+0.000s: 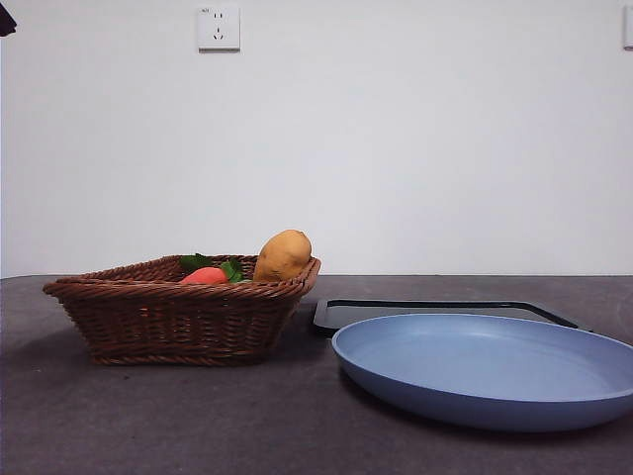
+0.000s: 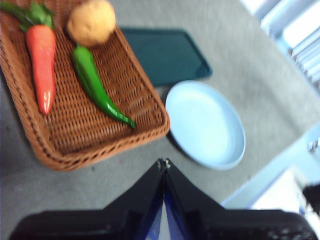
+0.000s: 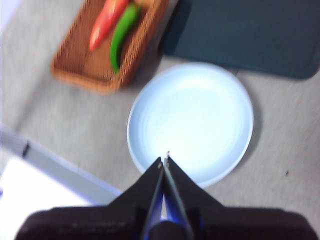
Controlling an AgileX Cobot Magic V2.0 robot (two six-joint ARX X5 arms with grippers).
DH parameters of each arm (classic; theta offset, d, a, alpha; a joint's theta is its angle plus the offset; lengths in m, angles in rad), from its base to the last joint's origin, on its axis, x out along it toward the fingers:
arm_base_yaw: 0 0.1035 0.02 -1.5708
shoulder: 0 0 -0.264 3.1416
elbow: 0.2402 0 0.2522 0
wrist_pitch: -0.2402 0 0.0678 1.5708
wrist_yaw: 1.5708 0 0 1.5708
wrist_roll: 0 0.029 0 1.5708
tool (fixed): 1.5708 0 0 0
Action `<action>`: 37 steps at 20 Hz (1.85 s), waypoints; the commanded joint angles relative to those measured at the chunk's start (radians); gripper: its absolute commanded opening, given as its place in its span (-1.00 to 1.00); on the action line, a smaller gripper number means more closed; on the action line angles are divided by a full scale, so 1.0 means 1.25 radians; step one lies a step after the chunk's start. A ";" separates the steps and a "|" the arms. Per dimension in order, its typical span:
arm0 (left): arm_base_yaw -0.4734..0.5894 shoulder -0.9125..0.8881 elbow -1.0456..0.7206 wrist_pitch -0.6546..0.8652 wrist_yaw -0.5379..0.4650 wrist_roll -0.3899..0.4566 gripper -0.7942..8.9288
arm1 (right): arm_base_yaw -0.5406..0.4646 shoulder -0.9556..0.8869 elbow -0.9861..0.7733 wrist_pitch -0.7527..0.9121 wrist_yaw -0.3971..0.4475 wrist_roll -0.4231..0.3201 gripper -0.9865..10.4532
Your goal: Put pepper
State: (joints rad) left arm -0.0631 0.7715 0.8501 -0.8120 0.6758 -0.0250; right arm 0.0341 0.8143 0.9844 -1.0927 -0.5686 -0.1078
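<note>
The glossy green pepper (image 2: pixel 96 85) lies in the brown wicker basket (image 2: pixel 131 134), between an orange-red vegetable and a tan potato; it also shows as the pepper (image 3: pixel 121 34) in the right wrist view. In the front view the basket's rim hides it. My left gripper (image 2: pixel 163 164) is shut and hangs high above the table, just outside the basket's near rim. My right gripper (image 3: pixel 165 160) is shut too, high over the near edge of the blue plate (image 3: pixel 190 120). Both hold nothing.
The basket (image 1: pixel 178 312) stands left, with the potato (image 1: pixel 283 254) and the orange-red vegetable (image 1: pixel 206 276) showing above its rim. The blue plate (image 1: pixel 490 368) sits front right. A dark flat tray (image 1: pixel 435 309) lies behind it. A black arm tip (image 1: pixel 6 20) shows at the top left corner.
</note>
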 commanded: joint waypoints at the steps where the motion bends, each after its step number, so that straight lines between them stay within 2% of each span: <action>1: -0.006 0.015 0.018 -0.010 0.006 0.054 -0.81 | 0.007 0.012 0.015 0.003 0.000 -0.034 -0.81; 2: -0.006 0.016 0.018 -0.010 0.004 0.054 -0.77 | 0.007 0.014 0.015 0.013 0.000 -0.034 -0.77; 3: -0.006 0.016 0.018 -0.010 0.004 0.054 -0.60 | 0.007 0.014 0.015 0.022 -0.001 -0.034 -0.66; 5: -0.006 0.016 0.019 -0.010 0.004 0.054 -0.13 | 0.007 0.013 0.015 0.034 0.000 -0.029 -0.33; 6: -0.007 0.016 0.019 -0.010 0.004 0.054 -0.03 | 0.007 0.015 0.015 0.034 0.000 -0.019 -0.25; 11: -0.007 0.017 0.019 -0.009 0.004 0.054 -0.03 | 0.007 0.057 0.015 0.033 0.002 0.002 -0.26; 15: -0.007 0.017 0.019 -0.006 0.005 0.052 -0.03 | 0.009 0.132 0.015 0.044 0.074 0.005 -0.26; 17: -0.007 0.017 0.019 -0.002 0.006 0.050 -0.03 | 0.016 0.190 0.015 0.062 0.105 0.005 -0.26; 23: -0.007 0.017 0.019 0.009 0.007 0.044 -0.03 | 0.043 0.418 0.015 0.143 0.111 0.011 -0.26; 25: -0.007 0.017 0.019 0.009 0.007 0.044 -0.03 | 0.053 0.489 0.015 0.179 0.148 0.011 -0.26; 28: -0.007 0.017 0.019 0.009 0.007 0.044 -0.03 | 0.060 0.573 0.015 0.216 0.168 0.010 -0.26; 35: -0.007 0.017 0.019 0.009 0.007 0.043 -0.03 | 0.070 0.671 0.015 0.275 0.167 0.004 -0.34; 37: -0.007 0.017 0.019 0.009 0.007 0.042 -0.03 | 0.072 0.682 0.015 0.285 0.167 0.004 -0.42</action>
State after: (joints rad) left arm -0.0685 0.7879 0.8566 -0.8135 0.6765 0.0257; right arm 0.1200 1.6459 0.9855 -0.7406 -0.3630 -0.1013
